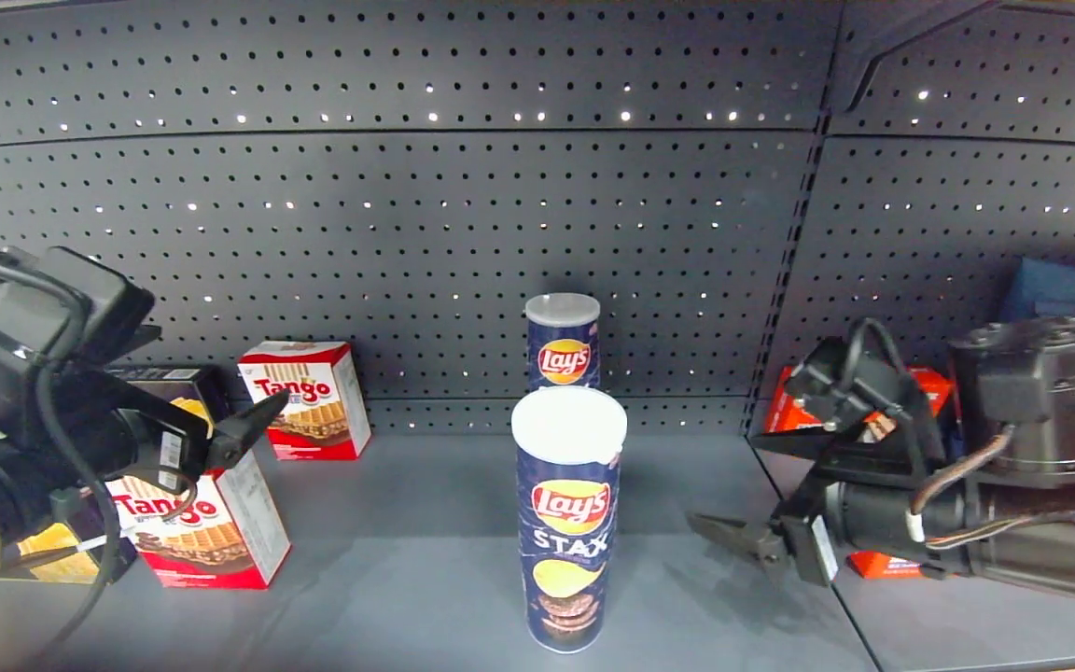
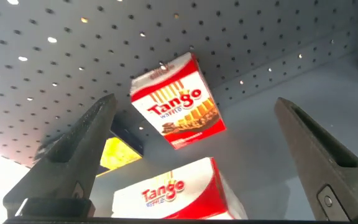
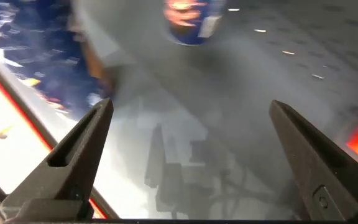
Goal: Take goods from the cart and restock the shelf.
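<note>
- A grey metal shelf board (image 1: 407, 504) with a dark perforated back panel (image 1: 407, 215) carries the goods.
- A tall dark blue cylindrical chip can with a white lid (image 1: 567, 523) stands upright near the shelf's front edge, about mid-width.
- A second dark blue chip can with a grey lid (image 1: 563, 341) stands upright straight behind it, close to the back panel.
- The right pincer (image 1: 722, 481) hangs low over the shelf to the right of the front can, near it but apart. Its tips point toward the can, and its jaws are spread wide with nothing between them.
- The left pincer (image 2: 194, 107) is over the left part of the shelf, jaws spread wide and empty.
- A red-and-white cardboard wafer box (image 1: 211, 527) stands upright near the front edge, under the left pincer.
- A second red-and-white wafer box (image 1: 309, 399) stands by the back panel, apart from the first.
- A dark box with yellow print (image 1: 178, 385) sits behind the left pincer, partly hidden.
- In the neighbouring bay on the right, orange-red boxes (image 1: 878, 564) and a blue bag (image 1: 1060, 285) lie behind the right arm, mostly covered.
</note>
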Robot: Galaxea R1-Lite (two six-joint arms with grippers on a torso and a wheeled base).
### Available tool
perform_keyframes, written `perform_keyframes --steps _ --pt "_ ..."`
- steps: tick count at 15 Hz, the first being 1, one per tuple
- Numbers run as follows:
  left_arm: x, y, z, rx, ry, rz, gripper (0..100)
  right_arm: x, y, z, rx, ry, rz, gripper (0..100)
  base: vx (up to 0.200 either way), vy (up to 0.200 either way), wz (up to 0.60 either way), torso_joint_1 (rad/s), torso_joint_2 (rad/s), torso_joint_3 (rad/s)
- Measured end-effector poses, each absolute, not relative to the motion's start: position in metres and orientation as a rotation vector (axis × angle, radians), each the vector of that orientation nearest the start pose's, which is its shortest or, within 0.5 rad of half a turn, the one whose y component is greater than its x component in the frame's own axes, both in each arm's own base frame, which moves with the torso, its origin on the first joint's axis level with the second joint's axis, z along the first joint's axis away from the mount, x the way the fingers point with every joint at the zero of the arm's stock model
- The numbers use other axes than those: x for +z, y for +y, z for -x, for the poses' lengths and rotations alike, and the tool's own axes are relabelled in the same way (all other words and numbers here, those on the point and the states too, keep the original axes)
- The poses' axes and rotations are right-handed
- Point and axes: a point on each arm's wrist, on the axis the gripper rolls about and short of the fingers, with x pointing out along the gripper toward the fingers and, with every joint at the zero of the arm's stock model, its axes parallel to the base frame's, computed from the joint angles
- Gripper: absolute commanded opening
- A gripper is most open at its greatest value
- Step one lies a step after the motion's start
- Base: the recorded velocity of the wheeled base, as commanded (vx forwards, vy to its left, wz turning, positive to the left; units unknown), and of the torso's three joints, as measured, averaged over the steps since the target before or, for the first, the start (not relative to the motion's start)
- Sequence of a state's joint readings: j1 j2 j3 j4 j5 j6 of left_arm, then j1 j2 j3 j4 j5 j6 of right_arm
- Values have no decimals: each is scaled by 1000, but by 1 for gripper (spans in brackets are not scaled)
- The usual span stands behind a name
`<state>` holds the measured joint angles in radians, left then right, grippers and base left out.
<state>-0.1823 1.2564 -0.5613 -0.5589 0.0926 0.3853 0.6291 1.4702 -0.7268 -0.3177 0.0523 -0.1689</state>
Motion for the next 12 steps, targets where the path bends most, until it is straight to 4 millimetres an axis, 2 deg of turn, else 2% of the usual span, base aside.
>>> perform_keyframes --steps 3,5,6,8,10,12 --pt "227 -15 -157 -30 68 -376 100 215 84 -170 529 252 229 100 0 0 0 0 0 0" --pt "220 -5 -123 26 57 -353 100 219 37 -138 326 182 185 100 0 0 0 0 0 0" --pt "213 -3 -108 45 55 -345 100 216 24 -121 255 157 169 100 0 0 0 0 0 0" --pt "189 1 -76 81 62 -334 100 199 9 -85 127 118 155 100 0 0 0 0 0 0" --pt "166 2 -51 101 69 -330 100 177 3 -58 19 101 165 100 0 0 0 0 0 0" --pt "142 3 -31 108 101 -331 100 158 -1 -41 -56 89 171 100 0 0 0 0 0 0"
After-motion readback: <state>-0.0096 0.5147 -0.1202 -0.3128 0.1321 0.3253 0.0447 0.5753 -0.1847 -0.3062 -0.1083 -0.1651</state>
